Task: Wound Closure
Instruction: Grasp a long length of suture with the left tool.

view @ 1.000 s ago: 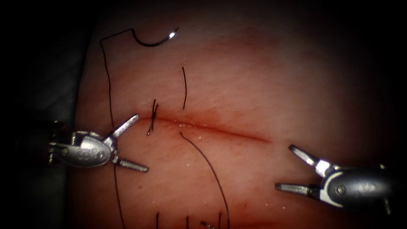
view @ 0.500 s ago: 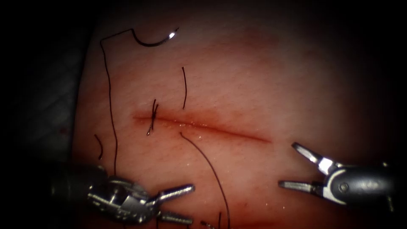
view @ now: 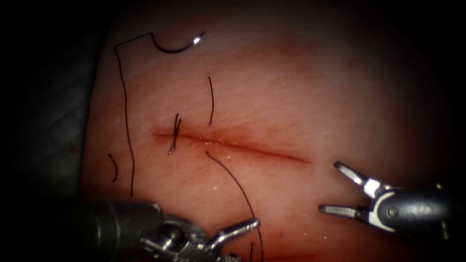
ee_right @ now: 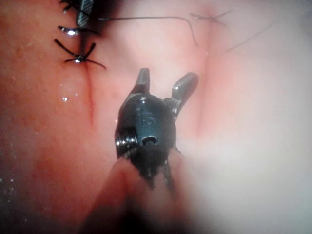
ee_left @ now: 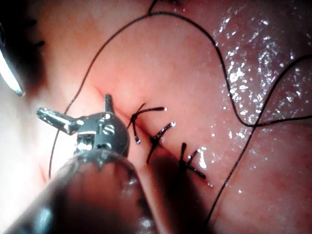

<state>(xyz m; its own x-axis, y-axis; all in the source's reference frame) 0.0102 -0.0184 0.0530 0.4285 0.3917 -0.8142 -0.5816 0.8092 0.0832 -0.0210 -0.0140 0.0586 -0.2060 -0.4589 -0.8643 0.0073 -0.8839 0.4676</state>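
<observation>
Left claw (ee_left: 80, 113) spread empty, thread (ee_left: 229, 92) on tissue (ee_left: 161, 63)

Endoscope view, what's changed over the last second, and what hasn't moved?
The left tool left the cut's left end, swung down toward the picture's lower edge and then right, its jaws open and empty throughout; a short thread piece it had hidden now shows. The right tool barely moved, jaws open, holding nothing. The needle lies free on the tissue, unmoved, like the thread.
</observation>
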